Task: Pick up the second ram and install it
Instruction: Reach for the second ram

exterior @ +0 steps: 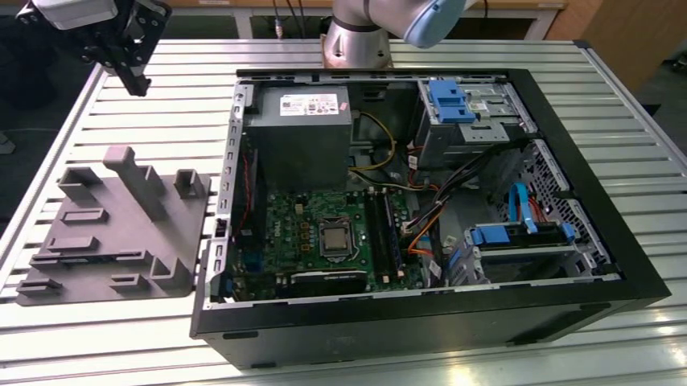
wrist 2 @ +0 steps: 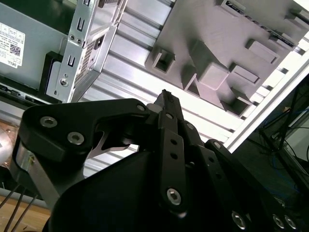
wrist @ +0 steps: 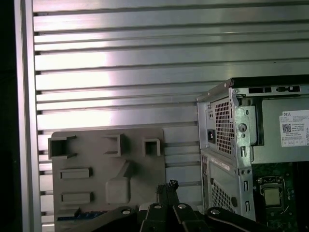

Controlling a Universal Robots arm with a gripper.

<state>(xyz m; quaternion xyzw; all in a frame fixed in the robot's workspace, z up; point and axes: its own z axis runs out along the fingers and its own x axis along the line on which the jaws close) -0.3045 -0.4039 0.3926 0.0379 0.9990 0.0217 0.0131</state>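
A slatted aluminium surface (exterior: pixel 161 104) carried an open computer case (exterior: pixel 429 322) and, just beside it at the exterior view's left, a grey moulded holder (exterior: pixel 108 233). Wooden furniture and dark floor lay beyond the far edge. The exterior view took in the case's interior: the green motherboard (exterior: pixel 311 221), its long black slots (exterior: pixel 381 229), the grey power supply (exterior: pixel 301 137) at the far end, and the arm's base (exterior: pixel 355 40) standing behind the case. The gripper (exterior: pixel 137 84) hung above the surface's far left corner, apart from the holder, its jaws together and holding nothing. The first wrist view looked down past the gripper and picked out a thin dark-blue strip lying in the holder. As far as could be told, this was the second ram (wrist: pixel 77 213), one end hidden behind the gripper's black links. Its gold edge could not be made out. The second wrist view showed the holder's raised blocks and the case's metal rear corner.
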